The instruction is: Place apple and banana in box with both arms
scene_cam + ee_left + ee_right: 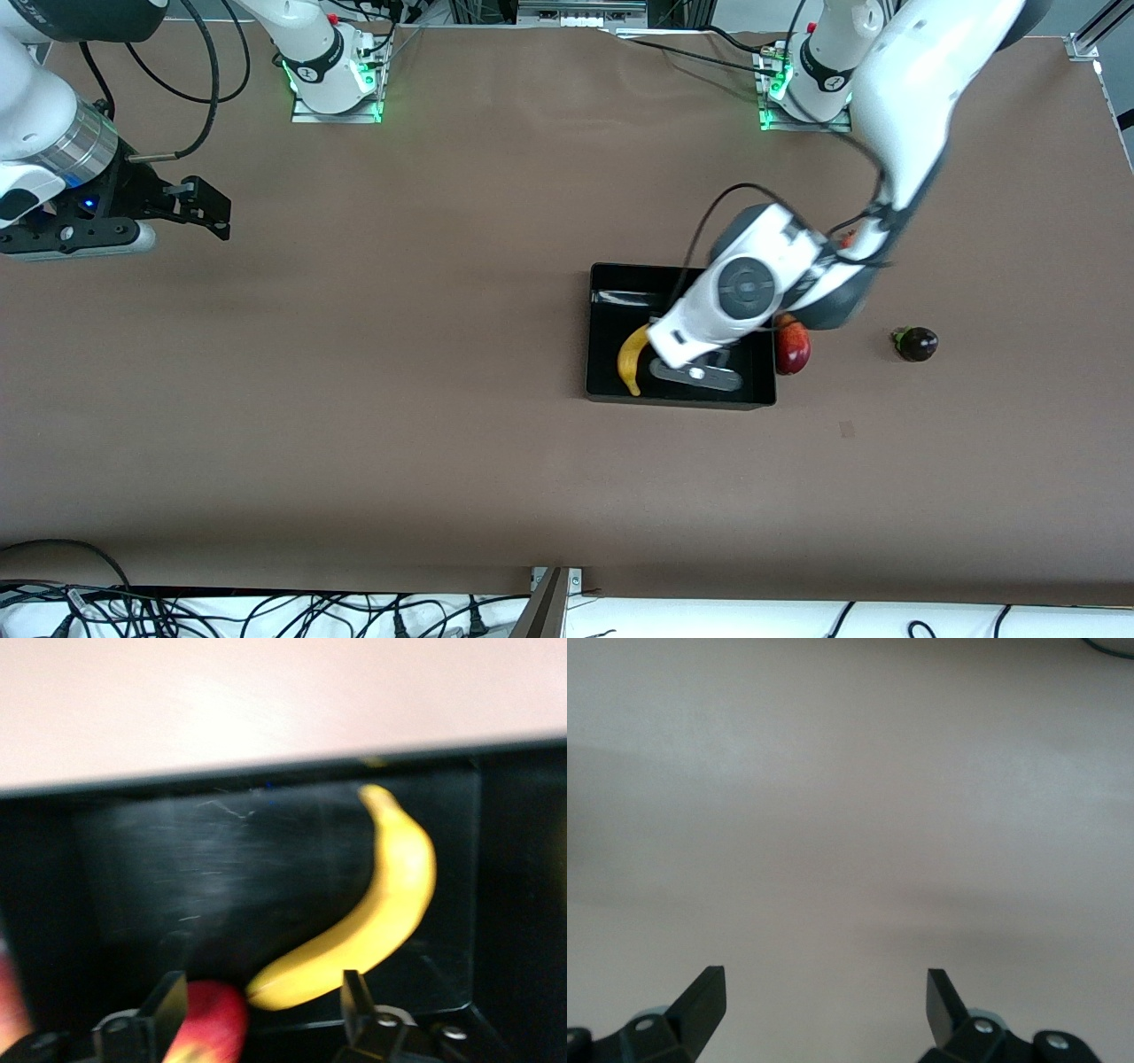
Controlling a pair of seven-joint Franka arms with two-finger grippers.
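Left gripper [261, 1005] hung open over the box [602, 332]; its wrist view showed the apple [208, 1028] beside the banana [372, 912], hidden from front. Right gripper [824, 1001] waited open over the table [399, 399].

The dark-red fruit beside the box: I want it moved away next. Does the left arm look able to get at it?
Probably yes. The left gripper is open over the box, and the dark-red fruit lies right beside the box wall, under the left arm's wrist. Nothing covers it; the arm would need to lift and shift sideways.
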